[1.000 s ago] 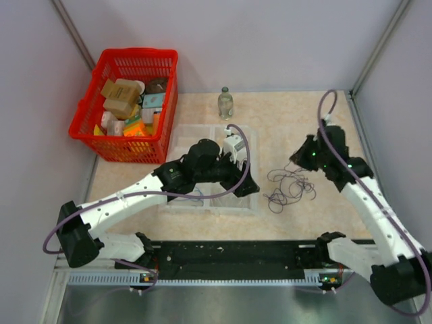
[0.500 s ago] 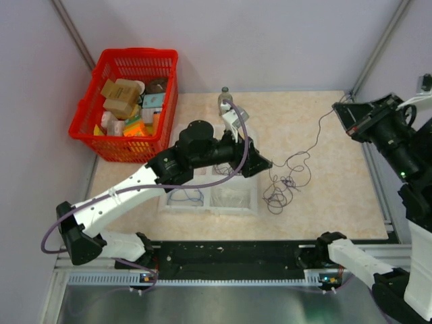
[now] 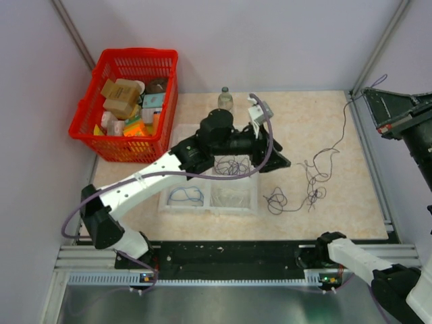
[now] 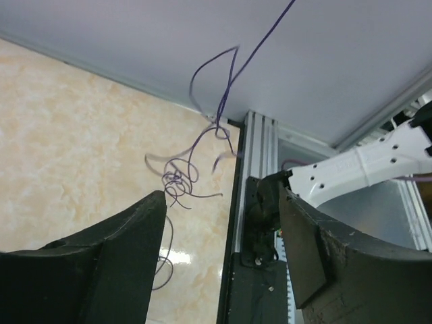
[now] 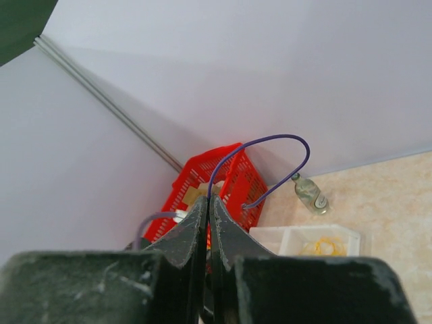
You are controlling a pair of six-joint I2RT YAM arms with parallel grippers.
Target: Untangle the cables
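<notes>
The cables lie as a thin dark purple tangle (image 3: 314, 183) on the table right of centre, with a smaller knot (image 3: 276, 200) beside it. One strand (image 3: 343, 131) rises from the tangle to my right gripper (image 3: 370, 94), lifted high at the right edge. In the right wrist view that gripper (image 5: 208, 200) is shut on the purple strand (image 5: 270, 143), which loops above the tips. My left gripper (image 3: 280, 162) reaches over the tray, just left of the tangle. Its jaws (image 4: 223, 202) stand open with nothing between them, and the hanging cables (image 4: 179, 179) show beyond the left finger.
A clear divided tray (image 3: 177, 202) under the left arm holds purple wire (image 3: 233, 165) and blue wire (image 3: 185, 196). A red basket (image 3: 94, 138) of boxes stands back left. A small bottle (image 3: 225, 102) stands behind the tray. The black rail (image 3: 229, 253) runs along the near edge.
My right gripper has risen up and to the right with a strand, drawing it out and dragging the tangle rightward. My left arm has swung right over the tray, its jaws narrowing a little.
</notes>
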